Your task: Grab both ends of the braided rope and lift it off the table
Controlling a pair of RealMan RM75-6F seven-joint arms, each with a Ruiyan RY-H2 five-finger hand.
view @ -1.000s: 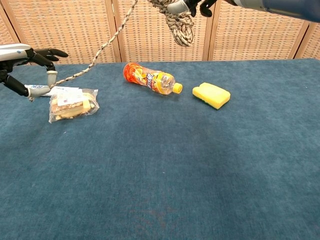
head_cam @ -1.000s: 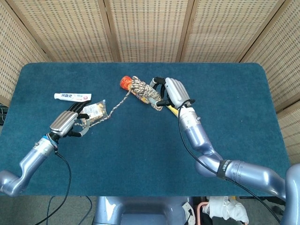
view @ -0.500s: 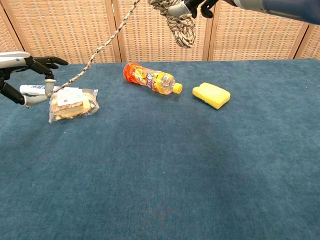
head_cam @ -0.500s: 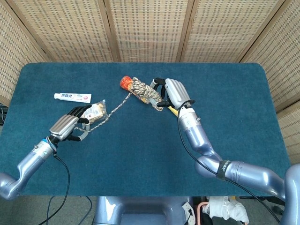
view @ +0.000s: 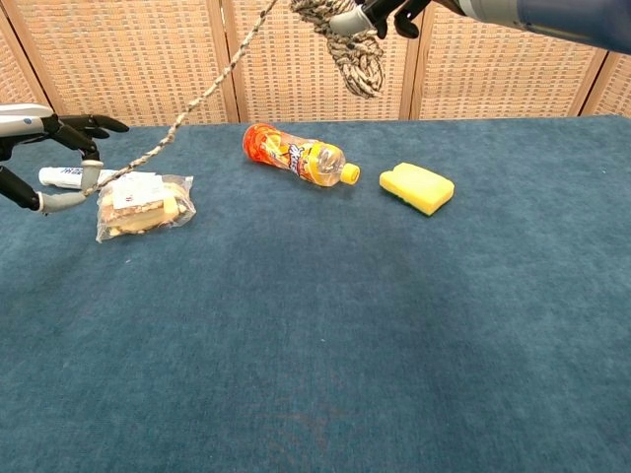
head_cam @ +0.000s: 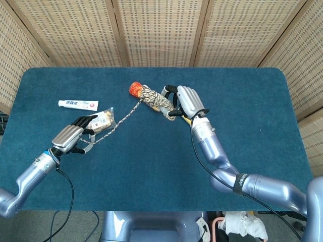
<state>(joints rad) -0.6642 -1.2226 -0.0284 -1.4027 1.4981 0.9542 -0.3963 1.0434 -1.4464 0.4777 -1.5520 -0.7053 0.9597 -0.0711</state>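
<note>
The braided rope hangs in the air as a thick knotted bundle, and my right hand grips it high above the table. A thin strand runs slanting down from the bundle to my left hand. That hand pinches the strand's end well above the cloth, beside the snack bag, with its other fingers spread. No part of the rope shows lying on the blue table.
Below the bundle lies an orange bottle, with a yellow sponge to its right. A clear snack bag and a white toothpaste tube lie by my left hand.
My left hand has drawn back toward the table's front edge with the rope end, pulling the strand straighter. The right hand and bundle have barely shifted.
</note>
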